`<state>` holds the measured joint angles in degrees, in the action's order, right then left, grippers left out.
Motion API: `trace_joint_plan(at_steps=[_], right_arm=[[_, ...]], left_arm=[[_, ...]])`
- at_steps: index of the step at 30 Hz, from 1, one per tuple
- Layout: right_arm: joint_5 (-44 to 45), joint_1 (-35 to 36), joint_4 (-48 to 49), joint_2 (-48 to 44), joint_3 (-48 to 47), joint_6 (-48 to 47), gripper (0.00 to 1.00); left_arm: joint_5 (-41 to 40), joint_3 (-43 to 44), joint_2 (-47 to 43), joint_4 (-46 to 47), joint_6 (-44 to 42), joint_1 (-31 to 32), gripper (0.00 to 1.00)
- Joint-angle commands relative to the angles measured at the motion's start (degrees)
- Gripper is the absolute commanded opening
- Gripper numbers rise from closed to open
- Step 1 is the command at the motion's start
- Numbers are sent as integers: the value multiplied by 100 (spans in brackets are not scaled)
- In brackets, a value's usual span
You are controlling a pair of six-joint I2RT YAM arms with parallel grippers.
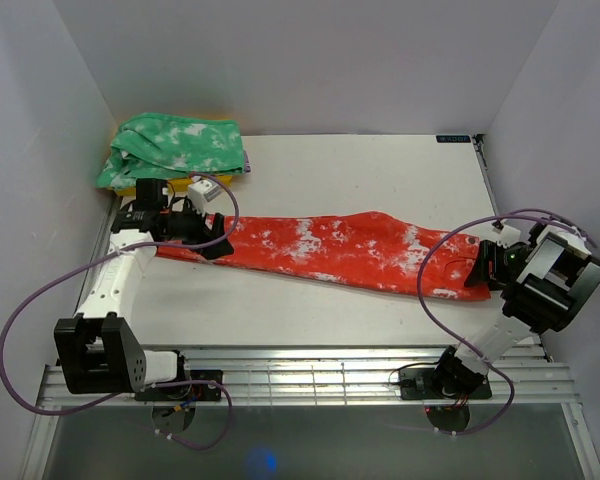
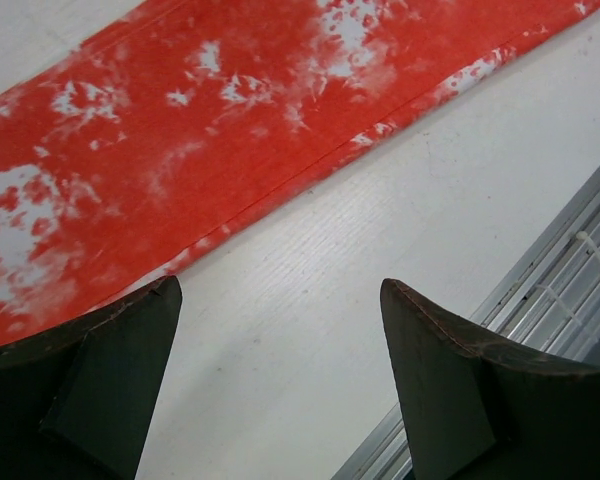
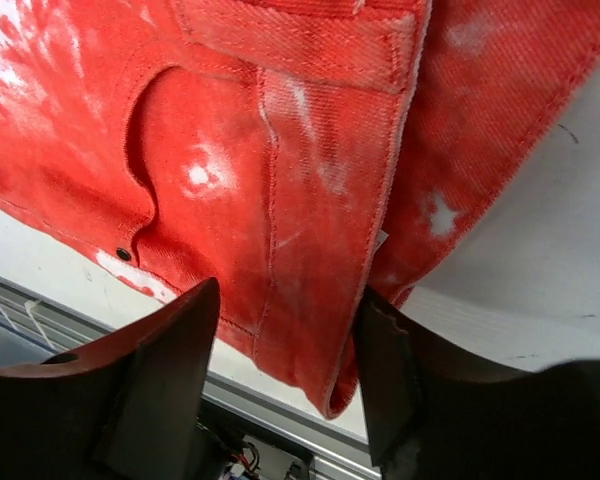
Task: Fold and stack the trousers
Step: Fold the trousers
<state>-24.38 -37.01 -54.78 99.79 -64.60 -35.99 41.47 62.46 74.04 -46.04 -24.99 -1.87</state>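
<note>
Currently the trousers (image 1: 330, 250) lie flat across the middle of the top view. At left, the left gripper (image 2: 280, 295) hovers beside the leg end, jaws wide apart. At right, the right gripper (image 3: 285, 300) straddles the waistband, jaws apart. Probably grasping for a first fold; both must pinch cloth next

Woven twill cloth trousers (image 3: 280, 200), matt white table (image 2: 310, 330)

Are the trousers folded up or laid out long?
Laid out long: the trousers stretch across the table in one strip, with no crosswise fold.
</note>
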Motion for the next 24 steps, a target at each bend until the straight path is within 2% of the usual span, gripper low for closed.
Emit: trace_joint_plan(at_steps=[1,6,7,9,12,17,19,24], right_arm=[[-462,-8,-59,-21,96,319,58],[-515,-16,-164,-231,-78,312,32],[-558,-16,-216,-249,-166,268,18],[-751,-16,-287,-284,-377,207,8],[-1068,-8,-375,-355,-843,-4,8],[-1463,-8,-305,-539,-1275,-619,8],[-1395,-8,18,-653,-1004,-996,8],[-753,-8,863,-733,385,-1481,8]], left_arm=[[185,-277,-83,508,126,73,91],[116,-901,-64,1104,284,73,88],[98,-1024,-91,1202,389,73,87],[141,-1297,-74,1370,460,81,85],[-68,-1324,206,1387,513,90,81],[-499,-1025,1322,1361,662,90,69],[-535,-911,1621,1361,829,90,66],[-562,-858,2150,1335,953,90,59]])
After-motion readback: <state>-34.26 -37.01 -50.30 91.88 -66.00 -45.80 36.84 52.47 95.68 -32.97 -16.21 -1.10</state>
